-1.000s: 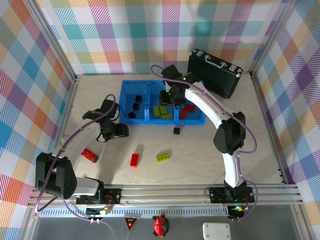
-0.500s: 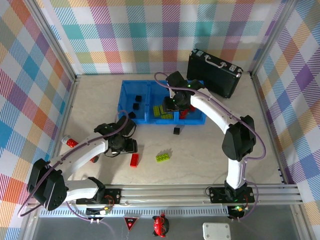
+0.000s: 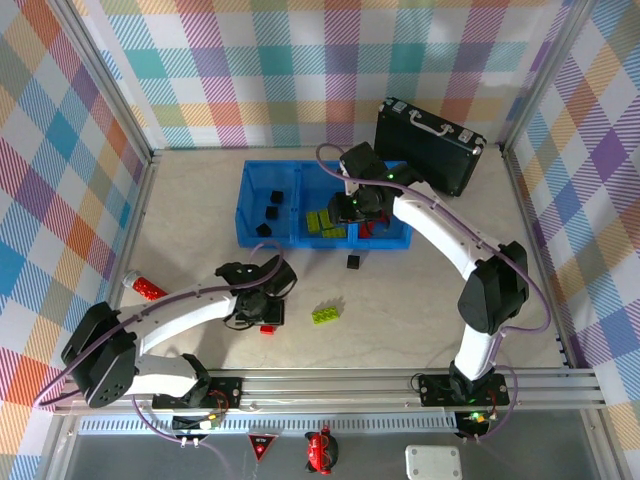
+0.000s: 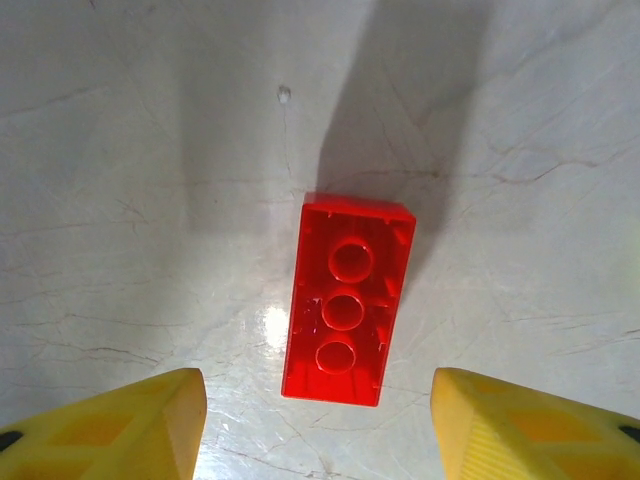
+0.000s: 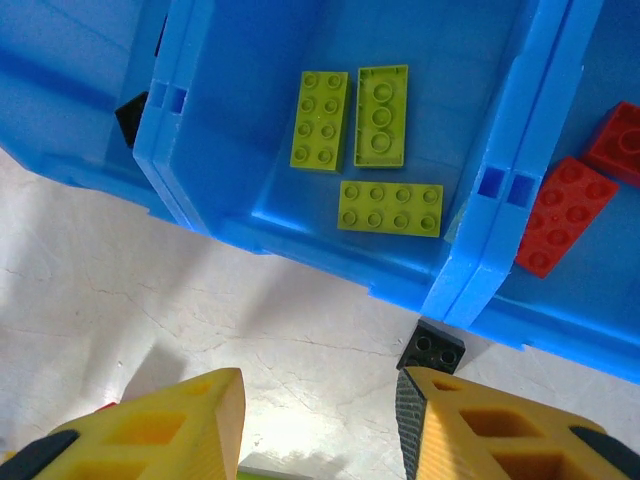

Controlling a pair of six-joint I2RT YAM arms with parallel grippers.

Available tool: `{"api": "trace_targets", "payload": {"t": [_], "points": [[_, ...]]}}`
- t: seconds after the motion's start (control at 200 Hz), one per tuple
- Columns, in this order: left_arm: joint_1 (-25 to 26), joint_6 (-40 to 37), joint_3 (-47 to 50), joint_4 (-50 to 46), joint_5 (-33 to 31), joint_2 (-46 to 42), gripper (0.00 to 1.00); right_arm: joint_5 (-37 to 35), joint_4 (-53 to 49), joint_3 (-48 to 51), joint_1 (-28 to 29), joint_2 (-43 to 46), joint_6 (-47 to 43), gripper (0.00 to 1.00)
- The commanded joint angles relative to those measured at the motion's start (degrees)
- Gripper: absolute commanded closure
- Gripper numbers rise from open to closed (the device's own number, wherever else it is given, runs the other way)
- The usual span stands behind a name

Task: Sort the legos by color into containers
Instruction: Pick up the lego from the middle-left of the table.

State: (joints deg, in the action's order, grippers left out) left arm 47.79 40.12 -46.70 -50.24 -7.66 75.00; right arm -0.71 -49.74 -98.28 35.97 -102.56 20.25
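Right wrist: three lime legos (image 5: pixel 381 115) in tray (image 5: pixel 300 245)

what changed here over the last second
The left claw swung from beside the blue tray toward the near edge and now hangs open over the red brick, not touching it. The right claw eased toward the tray's front edge. Nothing visibly gripped or released. The lime brick and black brick on the table stayed put.

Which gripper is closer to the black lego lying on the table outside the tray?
Right. The right gripper hangs close by the black lego; the left gripper is farther off, over a red lego.
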Motion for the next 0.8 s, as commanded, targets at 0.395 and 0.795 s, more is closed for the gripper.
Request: {"api": "trace_targets", "payload": {"t": [0.395, 0.795], "points": [[3.23, 2.10, 4.16, 8.44, -0.97, 8.13, 0.50, 2.87, 0.15, 1.74, 0.14, 3.07, 0.81, 0.55], [3.25, 1.97, 4.16, 7.57, -1.85, 7.80, 0.59, 3.16, 0.17, 2.69, 0.16, 5.08, 1.78, 0.55]]}}
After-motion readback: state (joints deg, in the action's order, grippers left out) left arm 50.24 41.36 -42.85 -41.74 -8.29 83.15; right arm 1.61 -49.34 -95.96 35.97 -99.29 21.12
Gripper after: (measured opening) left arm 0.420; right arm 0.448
